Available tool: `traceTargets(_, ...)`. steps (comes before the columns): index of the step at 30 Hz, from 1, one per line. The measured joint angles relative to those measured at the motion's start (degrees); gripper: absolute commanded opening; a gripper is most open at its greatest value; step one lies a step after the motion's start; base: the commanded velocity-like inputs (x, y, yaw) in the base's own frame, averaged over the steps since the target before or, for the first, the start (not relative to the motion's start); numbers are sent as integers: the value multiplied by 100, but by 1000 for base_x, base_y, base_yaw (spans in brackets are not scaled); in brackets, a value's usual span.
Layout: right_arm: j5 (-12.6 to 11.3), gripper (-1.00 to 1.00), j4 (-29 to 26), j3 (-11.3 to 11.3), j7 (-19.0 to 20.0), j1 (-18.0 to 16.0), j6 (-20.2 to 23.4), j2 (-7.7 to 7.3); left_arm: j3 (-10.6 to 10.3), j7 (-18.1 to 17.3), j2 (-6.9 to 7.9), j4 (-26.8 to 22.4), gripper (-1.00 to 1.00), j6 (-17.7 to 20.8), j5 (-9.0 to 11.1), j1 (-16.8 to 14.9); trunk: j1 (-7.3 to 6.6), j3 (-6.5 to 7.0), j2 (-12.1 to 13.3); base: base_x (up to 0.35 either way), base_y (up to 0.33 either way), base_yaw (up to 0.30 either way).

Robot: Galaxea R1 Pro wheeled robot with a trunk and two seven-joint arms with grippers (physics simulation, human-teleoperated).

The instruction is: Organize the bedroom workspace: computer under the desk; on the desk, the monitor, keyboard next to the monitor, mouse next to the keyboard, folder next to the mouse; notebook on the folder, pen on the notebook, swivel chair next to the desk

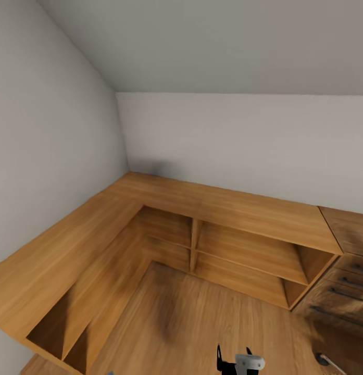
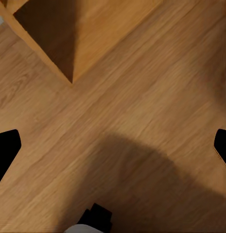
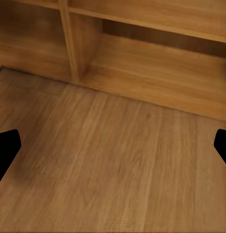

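Corner of a room, plain pale walls [image 1: 238, 140] meeting above a low L-shaped wooden shelf unit [image 1: 165, 200].

- Shelf unit: light oak finish, flat top running along both walls. Open compartments face the room: two tiers split by an upright divider [image 1: 193, 245] on the far run, and slanted open bays [image 1: 61, 333] at the near left end. All compartments I can see hold nothing.
- Drawer chest [image 1: 348, 271]: darker wood with horizontal bar handles, standing just beside the right end of the shelf unit.
- Floor [image 1: 202, 317]: wood planks, with a soft dark shadow in front of the shelf corner.
- Left end effector [image 2: 113, 145]: black fingertips [image 2: 6, 148] sit at opposite edges of the left wrist view, spread wide, with bare floor and one corner of the shelf unit beyond them. Nothing between them.
- Right end effector [image 3: 113, 145]: black fingertips [image 3: 6, 148] likewise spread wide, nothing between them; floor and the lower shelf bays lie ahead.
- Robot part [image 1: 241, 362]: a black and pale grey piece at the lower edge of the head view, above the floor; which part it is I cannot tell.

None of the workspace items is near either end effector here; their whereabouts cannot be told.
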Motion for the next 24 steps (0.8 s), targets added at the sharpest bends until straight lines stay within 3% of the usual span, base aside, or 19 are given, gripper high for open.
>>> traceTargets(10,0,100,0,0,0,0,2,0,0,4,0,0,100,0,0,0,0,53,0,215,187,-222)
traceTargets(24,0,100,1,1,0,0,4,0,1,8,0,-1,100,2,0,0,2,95,0,12,11,-270)
